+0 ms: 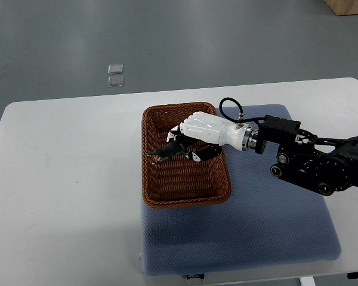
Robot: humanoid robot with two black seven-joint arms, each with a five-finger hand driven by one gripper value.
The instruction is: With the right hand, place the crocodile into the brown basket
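One toy crocodile [167, 153], dark green with its mouth open toward the picture's left, is inside the brown basket [185, 202]. The white right hand [206, 131] reaches over the basket's right rim, its fingers curled around the crocodile's rear end. Whether the toy rests on the woven floor or hangs just above it cannot be determined. The basket holds nothing else. It stands on a blue mat [256, 226] covering part of the white tabletop [65, 179].
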